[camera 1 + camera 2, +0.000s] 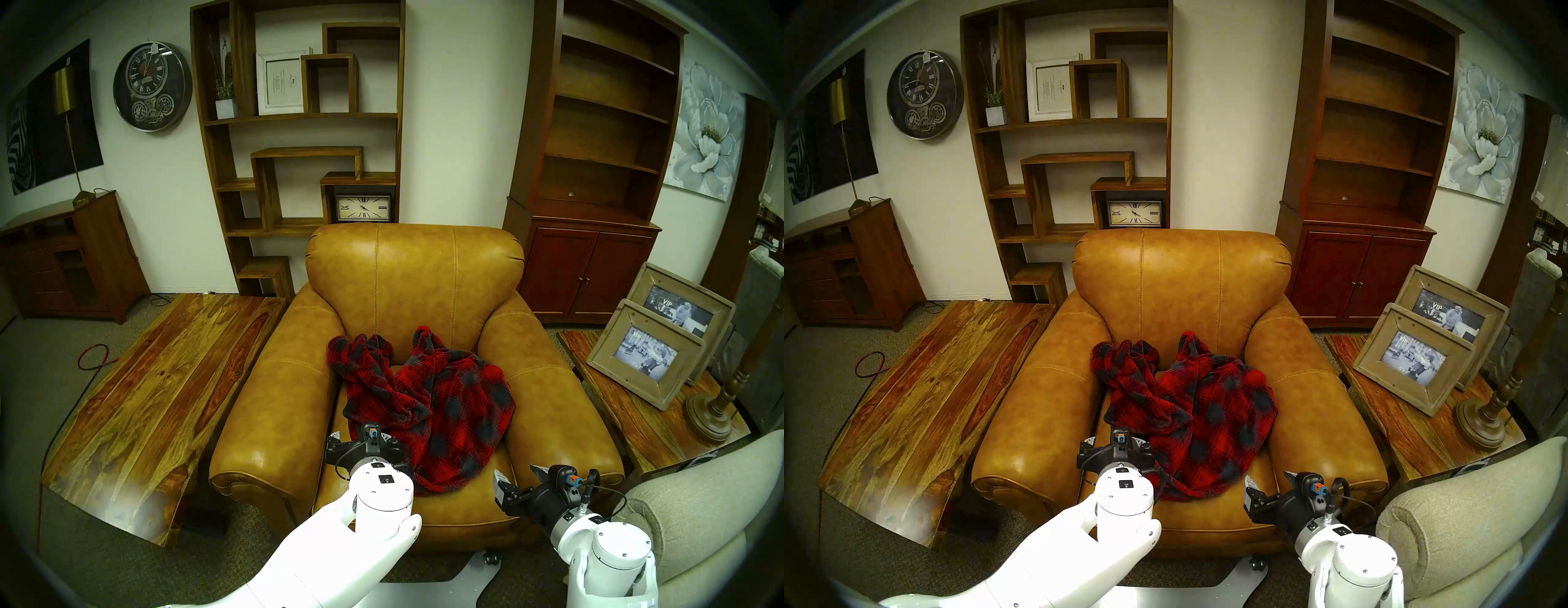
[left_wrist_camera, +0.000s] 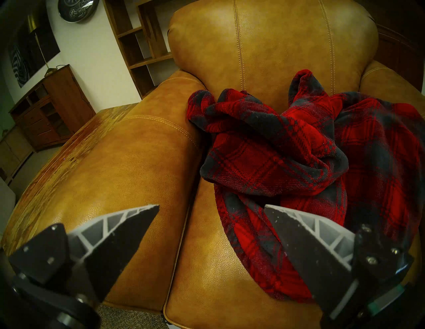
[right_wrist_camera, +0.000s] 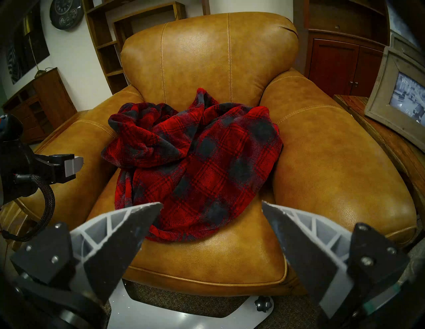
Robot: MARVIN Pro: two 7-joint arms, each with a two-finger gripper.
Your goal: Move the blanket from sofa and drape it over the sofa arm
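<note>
The red and dark grey plaid blanket (image 1: 445, 403) lies crumpled on the seat of the tan leather sofa (image 1: 415, 276), its front edge short of the seat front. It also shows in the wrist views (image 2: 299, 149) (image 3: 207, 160). The sofa arm (image 1: 551, 382) (image 3: 333, 160) on the right is bare. My left gripper (image 1: 365, 438) (image 2: 211, 206) is open and empty, just above the seat's front left, at the blanket's near left edge. My right gripper (image 1: 518, 473) (image 3: 212, 203) is open and empty, in front of the seat's front right corner, apart from the blanket.
A long wooden coffee table (image 1: 148, 403) stands close to the sofa's left arm. A wooden side table (image 1: 615, 407) on the right holds two picture frames (image 1: 649, 356) and a lamp base (image 1: 708, 416). A beige fabric sofa arm (image 1: 700, 501) is near my right arm. Shelves stand behind.
</note>
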